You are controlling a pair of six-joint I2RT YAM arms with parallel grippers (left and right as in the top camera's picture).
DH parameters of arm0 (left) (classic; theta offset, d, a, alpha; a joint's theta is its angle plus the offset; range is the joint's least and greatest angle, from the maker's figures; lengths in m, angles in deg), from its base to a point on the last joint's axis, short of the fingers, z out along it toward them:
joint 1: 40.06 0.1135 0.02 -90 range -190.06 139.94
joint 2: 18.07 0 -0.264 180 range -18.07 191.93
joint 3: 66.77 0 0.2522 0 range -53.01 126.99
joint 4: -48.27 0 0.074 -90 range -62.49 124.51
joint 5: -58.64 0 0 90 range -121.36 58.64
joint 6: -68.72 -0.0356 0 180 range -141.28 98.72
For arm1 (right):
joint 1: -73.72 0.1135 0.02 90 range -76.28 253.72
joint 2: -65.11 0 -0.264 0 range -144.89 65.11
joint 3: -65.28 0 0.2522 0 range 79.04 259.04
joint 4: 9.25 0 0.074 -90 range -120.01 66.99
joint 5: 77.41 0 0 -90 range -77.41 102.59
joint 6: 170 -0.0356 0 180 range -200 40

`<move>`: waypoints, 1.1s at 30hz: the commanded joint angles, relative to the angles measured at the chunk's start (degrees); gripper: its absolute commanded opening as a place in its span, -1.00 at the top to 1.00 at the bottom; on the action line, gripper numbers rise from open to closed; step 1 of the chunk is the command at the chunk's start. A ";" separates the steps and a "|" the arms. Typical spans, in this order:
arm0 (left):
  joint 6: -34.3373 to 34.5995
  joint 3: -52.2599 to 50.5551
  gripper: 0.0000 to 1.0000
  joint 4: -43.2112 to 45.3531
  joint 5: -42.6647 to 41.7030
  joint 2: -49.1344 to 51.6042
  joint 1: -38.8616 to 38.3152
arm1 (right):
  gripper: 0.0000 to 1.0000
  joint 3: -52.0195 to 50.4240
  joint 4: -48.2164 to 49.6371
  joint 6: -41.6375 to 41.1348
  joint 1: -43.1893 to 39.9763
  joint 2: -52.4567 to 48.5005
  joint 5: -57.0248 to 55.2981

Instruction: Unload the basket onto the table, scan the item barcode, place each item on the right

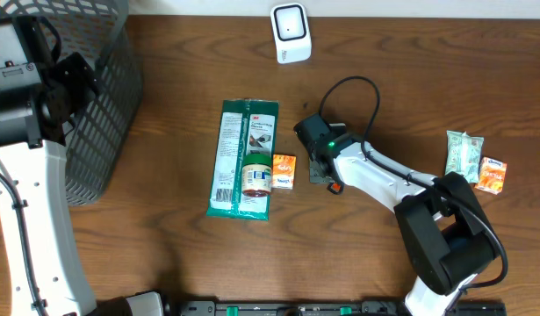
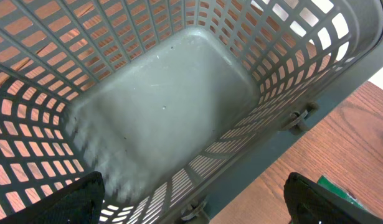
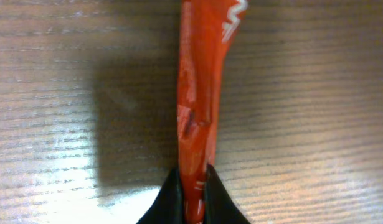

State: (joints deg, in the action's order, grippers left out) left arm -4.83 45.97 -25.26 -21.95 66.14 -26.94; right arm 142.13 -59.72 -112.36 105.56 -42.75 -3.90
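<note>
Your right gripper [image 3: 191,180] is pinching a thin orange packet [image 3: 200,93] edge-on between its 2 fingertips, jaws closed tight on it, over the wooden table [image 3: 316,124]. The packet is sitting mid-table, just right of the small orange box beside the small jar [image 1: 256,174] that is lying on the green package [image 1: 239,132]. Your left gripper [image 2: 192,193] is hanging wide open above the grey basket [image 2: 166,106], gripping nothing.

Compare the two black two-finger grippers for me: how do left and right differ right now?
The left gripper is wide open and empty; the right gripper is shut on the thin orange-red packet. The left hangs over the grey plastic mesh basket; the right sits low over the brown wooden table. Both are black.
</note>
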 commanded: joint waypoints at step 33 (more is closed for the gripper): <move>-0.55 0.35 -0.85 -0.02 0.72 -0.07 0.31 | 0.98 -19.15 26.43 16.26 -27.47 5.49 64.28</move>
State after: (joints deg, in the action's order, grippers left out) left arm -4.83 45.97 -25.26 -21.95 66.14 -26.94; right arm 124.65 -33.56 -98.92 80.36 -36.71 56.67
